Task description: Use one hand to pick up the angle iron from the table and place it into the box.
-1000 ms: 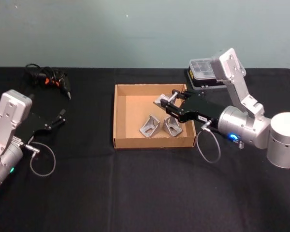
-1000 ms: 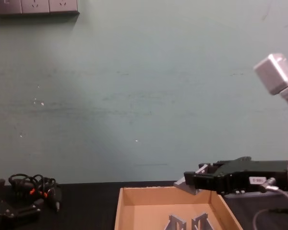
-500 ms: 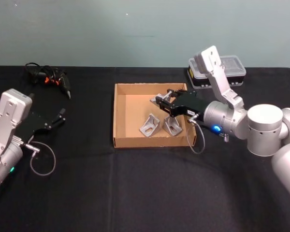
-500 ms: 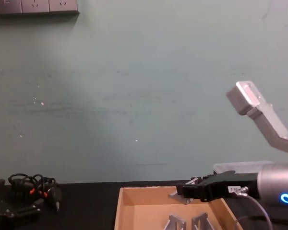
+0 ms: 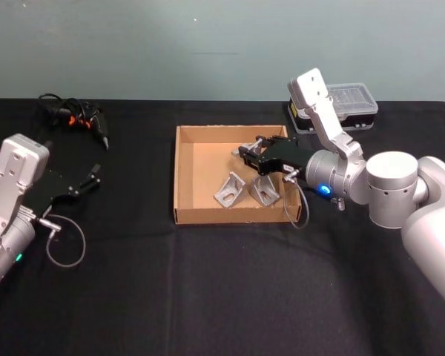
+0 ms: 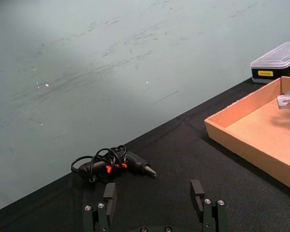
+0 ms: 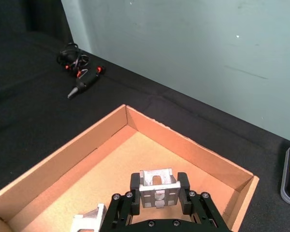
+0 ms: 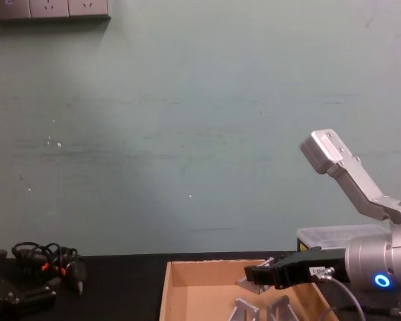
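Over the box's (image 5: 184, 178) right half, just inside its far right corner, the right gripper (image 5: 251, 153) is clenched on an angle iron (image 7: 158, 187), seemingly clear of the floor. Open cardboard lies to its left. Two more brackets (image 5: 244, 190) rest below it. The left gripper (image 6: 154, 205) hangs spread over the table (image 5: 208, 297), well apart.

You saw the held angle iron (image 7: 158, 187) only in part: the right gripper (image 7: 159, 188) covered part of it in the chest view. At the box's (image 8: 187, 273) 6 o'clock, the chest view's edge cut off two loose brackets (image 8: 260, 311). The left gripper (image 6: 154, 205) was cropped at its base, and the plastic case (image 6: 276, 60) ran off at 3 o'clock.
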Action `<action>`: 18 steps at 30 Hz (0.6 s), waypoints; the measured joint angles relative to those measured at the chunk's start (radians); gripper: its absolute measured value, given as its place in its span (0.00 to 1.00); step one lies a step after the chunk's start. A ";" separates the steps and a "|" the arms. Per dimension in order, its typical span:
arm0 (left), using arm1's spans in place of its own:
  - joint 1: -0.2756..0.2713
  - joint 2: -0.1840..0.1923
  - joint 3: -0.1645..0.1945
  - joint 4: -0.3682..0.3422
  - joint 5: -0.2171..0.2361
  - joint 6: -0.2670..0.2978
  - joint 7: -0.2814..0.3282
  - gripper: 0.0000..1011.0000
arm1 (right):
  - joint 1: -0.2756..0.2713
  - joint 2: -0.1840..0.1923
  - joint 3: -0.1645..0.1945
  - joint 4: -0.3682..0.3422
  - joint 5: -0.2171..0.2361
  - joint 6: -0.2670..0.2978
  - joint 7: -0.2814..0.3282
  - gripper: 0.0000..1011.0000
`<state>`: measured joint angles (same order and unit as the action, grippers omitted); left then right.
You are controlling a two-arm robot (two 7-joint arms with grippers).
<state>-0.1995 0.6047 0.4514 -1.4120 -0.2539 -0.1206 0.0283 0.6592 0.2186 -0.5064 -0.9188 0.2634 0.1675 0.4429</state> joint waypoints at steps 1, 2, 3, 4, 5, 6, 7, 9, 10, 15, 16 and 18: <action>0.000 0.000 0.000 0.000 0.000 0.000 0.000 0.99 | 0.005 -0.004 0.000 0.012 -0.006 -0.002 0.003 0.45; 0.000 0.000 0.000 0.000 0.000 0.000 0.000 0.99 | 0.007 -0.006 0.000 0.017 -0.009 -0.002 0.004 0.45; 0.000 0.000 0.000 0.000 0.000 0.000 0.000 0.99 | 0.009 -0.008 0.001 0.021 -0.012 -0.003 0.005 0.45; 0.000 0.000 0.000 0.000 0.000 0.000 0.000 0.99 | 0.012 -0.010 0.002 0.027 -0.017 -0.004 0.007 0.45; 0.000 0.000 0.000 0.000 0.000 0.000 0.000 0.99 | 0.012 -0.012 0.003 0.029 -0.019 -0.004 0.008 0.45; 0.000 0.000 0.000 0.000 0.000 0.000 0.000 0.99 | 0.013 -0.012 0.003 0.030 -0.021 -0.004 0.008 0.45; 0.000 0.000 0.000 0.000 0.000 0.000 0.000 0.99 | 0.014 -0.015 0.004 0.035 -0.025 -0.005 0.011 0.45; 0.000 0.000 0.000 0.000 0.000 0.000 0.000 0.99 | 0.016 -0.017 0.004 0.039 -0.030 -0.006 0.014 0.45; 0.000 0.000 0.000 0.000 0.000 0.000 0.000 0.99 | 0.017 -0.018 0.004 0.042 -0.033 -0.007 0.015 0.45; 0.000 0.000 0.000 0.000 0.000 0.000 0.000 0.99 | 0.018 -0.023 0.006 0.051 -0.050 -0.012 0.023 0.45; 0.000 0.000 0.000 0.000 0.000 0.000 0.000 0.99 | 0.018 -0.023 0.006 0.052 -0.052 -0.013 0.023 0.46; 0.000 0.000 0.000 0.000 0.000 0.000 0.000 0.99 | 0.018 -0.025 0.005 0.055 -0.060 -0.016 0.028 0.52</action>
<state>-0.1995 0.6047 0.4514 -1.4120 -0.2539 -0.1205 0.0283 0.6768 0.1941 -0.5017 -0.8633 0.2030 0.1514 0.4710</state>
